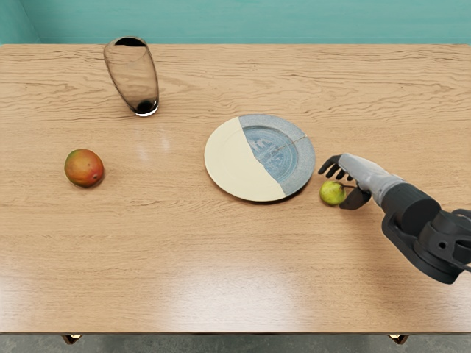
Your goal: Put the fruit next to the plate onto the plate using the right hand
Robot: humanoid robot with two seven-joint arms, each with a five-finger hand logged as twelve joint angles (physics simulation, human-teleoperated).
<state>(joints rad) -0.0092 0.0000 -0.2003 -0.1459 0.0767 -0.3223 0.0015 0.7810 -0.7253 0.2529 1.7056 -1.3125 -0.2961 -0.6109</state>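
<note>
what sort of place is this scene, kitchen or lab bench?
Likely a simulated dining-table setup: a wooden table, a plate with a green fruit beside it, a glass vase, and a plain teal wall behind.

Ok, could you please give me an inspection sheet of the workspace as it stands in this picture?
Surface: wooden table, light grain.
Job's things: green fruit on the table just right of the plate, not on it; nothing lies on the plate.
Clutter: mango far left; glass vase back left.
Grippers: right hand at the green fruit, fingers spread, holding nothing; left hand not in view.
Cables: nothing seen.
Surroundings: teal wall behind the table; grey floor below its front edge.
</note>
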